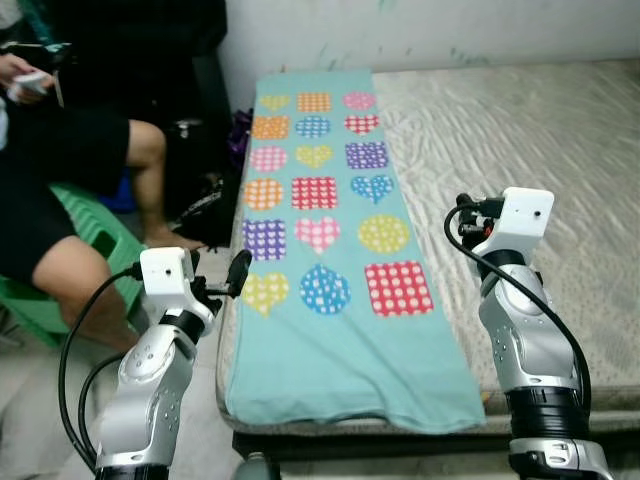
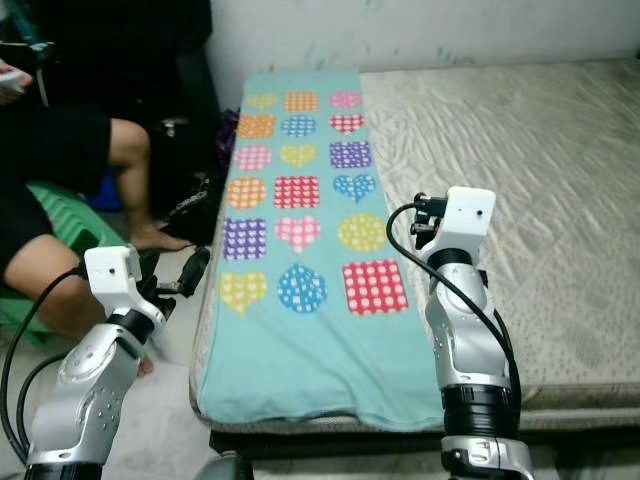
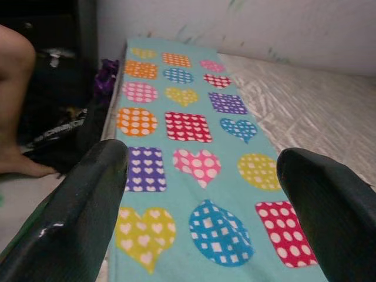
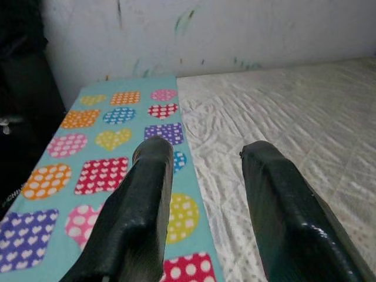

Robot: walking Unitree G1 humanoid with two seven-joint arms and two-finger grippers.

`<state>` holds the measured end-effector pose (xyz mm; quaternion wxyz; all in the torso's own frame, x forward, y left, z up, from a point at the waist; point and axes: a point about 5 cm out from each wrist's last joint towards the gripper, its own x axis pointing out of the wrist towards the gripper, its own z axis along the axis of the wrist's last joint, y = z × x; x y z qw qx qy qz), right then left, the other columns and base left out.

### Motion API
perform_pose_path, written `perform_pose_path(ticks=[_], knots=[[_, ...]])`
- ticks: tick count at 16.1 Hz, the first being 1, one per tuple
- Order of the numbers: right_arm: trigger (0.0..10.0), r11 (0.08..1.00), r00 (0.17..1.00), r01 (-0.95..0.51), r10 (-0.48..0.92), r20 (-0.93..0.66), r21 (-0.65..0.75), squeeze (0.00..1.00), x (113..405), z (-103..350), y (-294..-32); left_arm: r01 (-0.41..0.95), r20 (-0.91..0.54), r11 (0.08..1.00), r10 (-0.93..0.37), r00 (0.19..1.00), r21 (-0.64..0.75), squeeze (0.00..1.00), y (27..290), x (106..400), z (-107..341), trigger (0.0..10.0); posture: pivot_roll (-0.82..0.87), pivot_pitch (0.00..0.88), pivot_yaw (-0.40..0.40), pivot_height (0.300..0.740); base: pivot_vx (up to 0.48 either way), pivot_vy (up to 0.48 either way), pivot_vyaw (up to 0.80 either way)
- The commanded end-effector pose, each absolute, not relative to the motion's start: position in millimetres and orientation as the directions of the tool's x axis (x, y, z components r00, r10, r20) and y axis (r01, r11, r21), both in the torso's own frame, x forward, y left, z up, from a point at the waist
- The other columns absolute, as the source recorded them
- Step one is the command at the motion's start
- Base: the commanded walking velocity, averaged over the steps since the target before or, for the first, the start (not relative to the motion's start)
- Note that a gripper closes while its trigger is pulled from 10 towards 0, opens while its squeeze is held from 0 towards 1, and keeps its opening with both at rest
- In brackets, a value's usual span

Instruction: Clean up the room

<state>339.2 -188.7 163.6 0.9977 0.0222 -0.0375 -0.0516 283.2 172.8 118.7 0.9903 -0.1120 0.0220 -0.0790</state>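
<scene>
A teal cloth [image 1: 330, 340] printed with dotted hearts, squares and circles lies flat along the left side of a beige mattress [image 1: 540, 140]. Its near end hangs slightly over the mattress's front edge. My left gripper [image 1: 222, 280] is raised at the cloth's left edge, near the mattress corner. In the left wrist view this left gripper [image 3: 202, 155] is open, with its fingers wide apart above the cloth. My right gripper [image 1: 468, 220] hovers over the bare mattress just right of the cloth. The right wrist view shows the right gripper [image 4: 207, 145] open and holding nothing.
A person [image 1: 60, 190] sits on a green plastic stool [image 1: 95, 240] at the left, close to my left arm, with a bare foot [image 1: 170, 238] on the floor. Dark bags [image 1: 205, 205] lie between the person and the bed. A white wall [image 1: 420, 30] runs behind the mattress.
</scene>
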Motion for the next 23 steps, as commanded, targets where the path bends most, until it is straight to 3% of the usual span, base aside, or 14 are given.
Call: perform_pose_path(ticks=[1,15,23], knots=[[10.0,0.991,0.990,0.114,-0.119,0.080,0.066,0.00,340.2,165.2,-190.1,0.142,-0.027,0.968,-0.150,0.988,-0.207,0.00,174.1,285.3,119.3,10.0,-0.14,0.000,0.059,0.740,0.000,0.000,0.00],[10.0,0.989,0.987,0.145,-0.146,0.063,0.032,0.00,339.5,160.1,-193.7,0.099,-0.029,0.975,-0.107,0.994,-0.196,0.00,177.2,289.1,117.2,10.0,-0.15,0.000,0.053,0.740,0.000,0.000,-0.06],[10.0,0.989,0.987,0.146,-0.148,0.068,0.026,0.00,339.5,161.0,-195.2,0.106,-0.030,0.974,-0.115,0.993,-0.200,0.00,173.3,287.9,115.5,10.0,-0.15,0.000,0.050,0.740,0.000,0.000,-0.80]])
